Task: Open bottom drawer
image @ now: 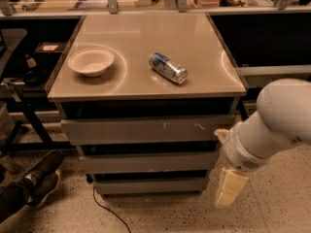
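At the far left, on the floor, lies a dark shoe (43, 175), clear of the cabinet. On the cabinet top (146, 33) a pale bowl (91, 61) sits near the front left corner, and a can (167, 67) lies on its side near the middle, a little toward the front edge. Neither has any part in the job.

Below the top are three grey drawer fronts, all closed. The top drawer (146, 129) is the widest and has pale scratches, and the middle drawer (148, 161) sits under it. The bottom drawer (150, 185) is the narrowest, plain and with no handle, and stands just above the floor. A thin cable (104, 212) trails out from under its left end.

At the right, the white arm (272, 125) slants down to the gripper (229, 187). It hangs just beside the right end of the bottom drawer, close to it but apparently not touching. It seems to hold nothing, and it is fully open.

I judge this to be the approach step, with the pull not yet begun. The next move likely calls for bringing the gripper in front of the panel and hooking its upper edge in the dark gap above. It should then pull straight out, away from the cabinet.
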`<state>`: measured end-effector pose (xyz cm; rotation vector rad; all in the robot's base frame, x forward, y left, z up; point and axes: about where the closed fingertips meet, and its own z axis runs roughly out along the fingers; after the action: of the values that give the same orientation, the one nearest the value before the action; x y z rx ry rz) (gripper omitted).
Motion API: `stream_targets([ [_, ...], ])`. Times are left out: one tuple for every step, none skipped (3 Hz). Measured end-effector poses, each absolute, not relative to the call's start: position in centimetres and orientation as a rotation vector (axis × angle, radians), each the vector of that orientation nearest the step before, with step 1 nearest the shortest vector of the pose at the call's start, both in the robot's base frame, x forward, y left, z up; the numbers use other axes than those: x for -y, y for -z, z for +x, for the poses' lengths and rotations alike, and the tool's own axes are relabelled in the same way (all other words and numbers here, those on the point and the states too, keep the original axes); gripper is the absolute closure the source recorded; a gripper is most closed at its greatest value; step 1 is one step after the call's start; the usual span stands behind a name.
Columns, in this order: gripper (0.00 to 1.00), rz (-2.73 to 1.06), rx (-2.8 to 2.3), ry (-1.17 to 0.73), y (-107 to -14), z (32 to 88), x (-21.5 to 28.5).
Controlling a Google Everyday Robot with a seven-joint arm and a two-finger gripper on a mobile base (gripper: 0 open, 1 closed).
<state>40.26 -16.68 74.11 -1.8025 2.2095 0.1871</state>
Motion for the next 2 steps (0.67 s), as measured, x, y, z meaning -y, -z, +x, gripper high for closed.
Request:
stream_targets([
  [0.00, -1.828, -2.204, -0.247, -69.2, 39.2, 15.4],
  [0.00, -1.847, -2.212, -0.294, -65.3, 38.5, 14.2],
])
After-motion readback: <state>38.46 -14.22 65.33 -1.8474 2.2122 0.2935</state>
